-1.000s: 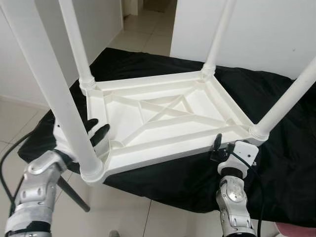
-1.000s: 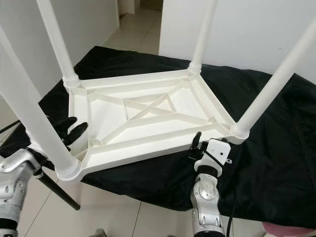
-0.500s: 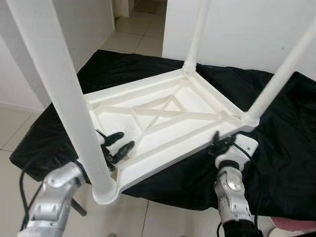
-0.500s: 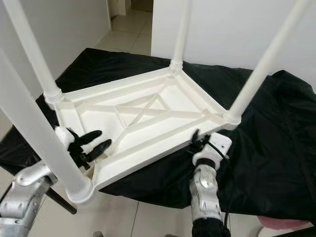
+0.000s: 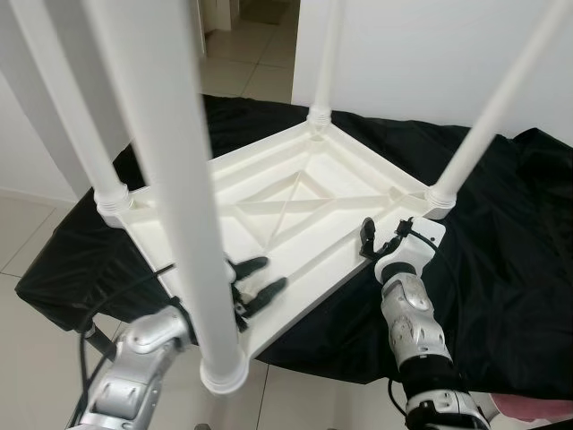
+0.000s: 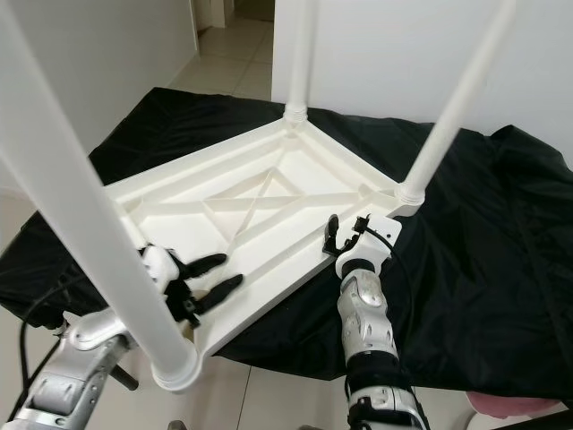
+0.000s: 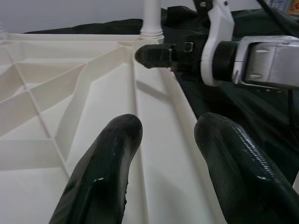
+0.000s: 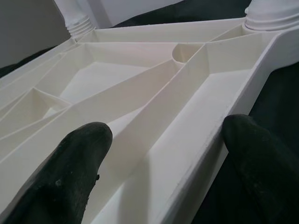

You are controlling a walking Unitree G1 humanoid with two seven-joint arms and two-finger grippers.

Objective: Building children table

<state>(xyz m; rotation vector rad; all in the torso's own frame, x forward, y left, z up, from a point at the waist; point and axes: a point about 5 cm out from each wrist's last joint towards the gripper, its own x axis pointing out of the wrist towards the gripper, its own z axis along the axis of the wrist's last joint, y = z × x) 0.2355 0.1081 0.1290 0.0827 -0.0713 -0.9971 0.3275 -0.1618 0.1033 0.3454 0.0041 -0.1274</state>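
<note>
The white plastic children's table lies upside down on a black cloth, its four legs pointing up; the nearest leg crosses the view. My left gripper is at the near rim beside that leg, open, both fingers over the table's underside. My right gripper is farther along the same rim, near the right leg's socket, also open but straddling the rim. No finger clearly presses on the plastic.
The cloth-covered surface ends just past my arms, with pale tiled floor below and to the left. A white wall stands behind, and a doorway opens at the back left. Something pink sits at the bottom right.
The table has turned on the cloth: its near-left corner and leg swung towards me, and the near rim now runs diagonally. Both grippers stayed at the rim, the right one ending farther away.
</note>
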